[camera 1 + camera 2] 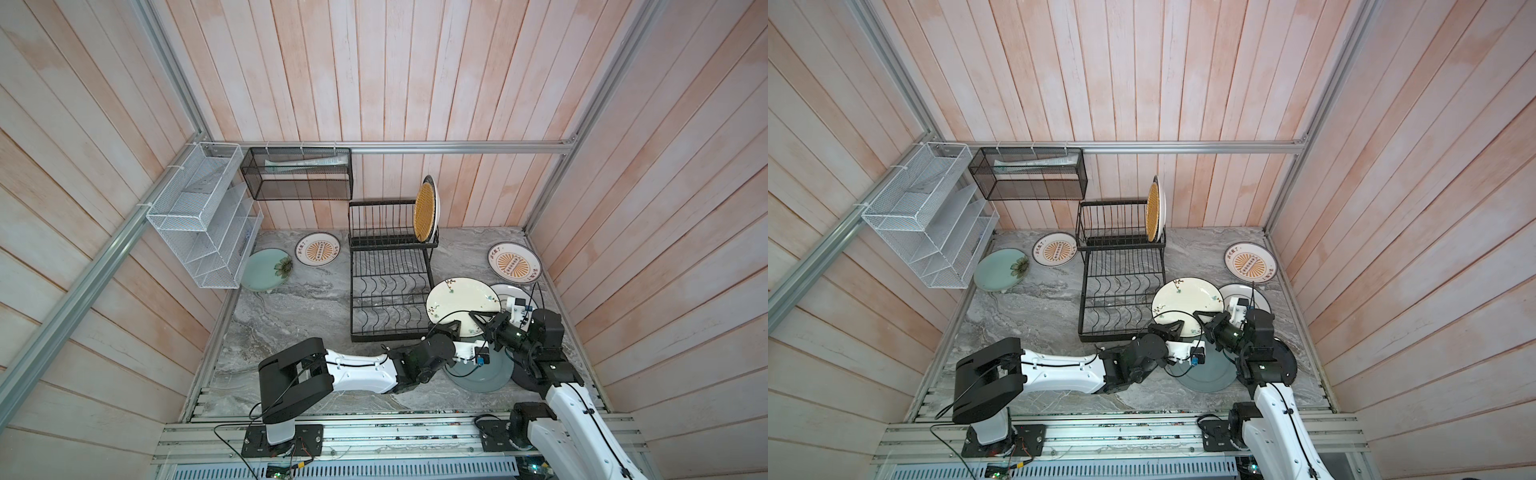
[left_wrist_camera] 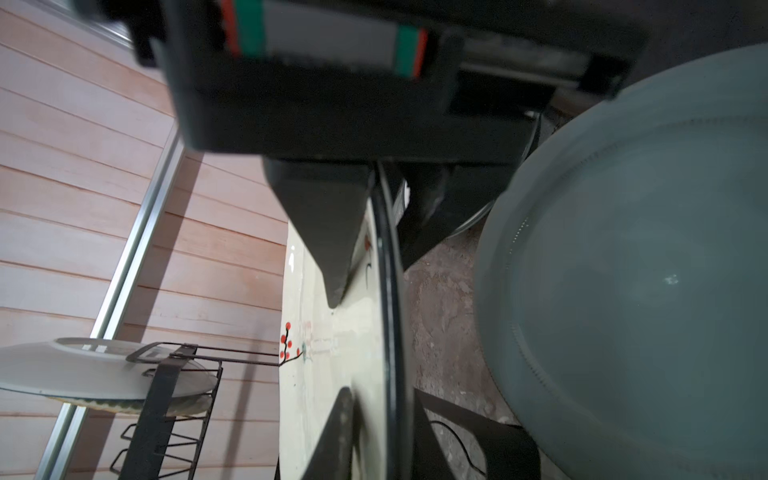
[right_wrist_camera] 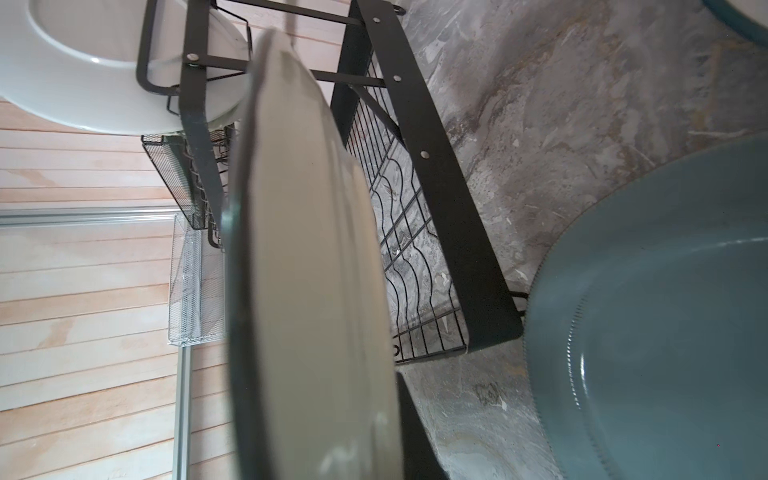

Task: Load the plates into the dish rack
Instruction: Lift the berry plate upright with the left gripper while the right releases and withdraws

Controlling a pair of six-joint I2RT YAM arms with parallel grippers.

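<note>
Grips the cream plate (image 1: pixel 457 297) at its lower right rim with the right gripper (image 1: pixel 476 318), jaws closed firmly on it. Pinches the same rim a little further left with the left gripper (image 1: pixel 455 326). In the left wrist view, one finger (image 2: pixel 332 241) on the painted face and the other behind the dark edge, so apparently clamped on the plate as well.

Holds the plate lifted and tilted, lower right of centre in both top views, above the table (image 1: pixel 311 316) and just beside the lower right corner of the rack (image 1: pixel 386 291), not yet in it. Looks like a handover, probably passing the plate to the left arm, nearer to the rack. Better to open the right jaws only after making sure of the left hold. Otherwise risks a drop onto the grey plate (image 1: pixel 482 376) lying directly below.

Further out, in the upper tier: yellow plate (image 1: pixel 424 212) upright between the bars, white plate (image 3: pixel 83 83) behind it, as needed for slots carrying plates on edge. Nothing yet in the lower tier. Left to load, flat on the table: a sunburst plate (image 1: pixel 514 262) at the right, another and a green plate (image 1: pixel 266 270) at the left.
</note>
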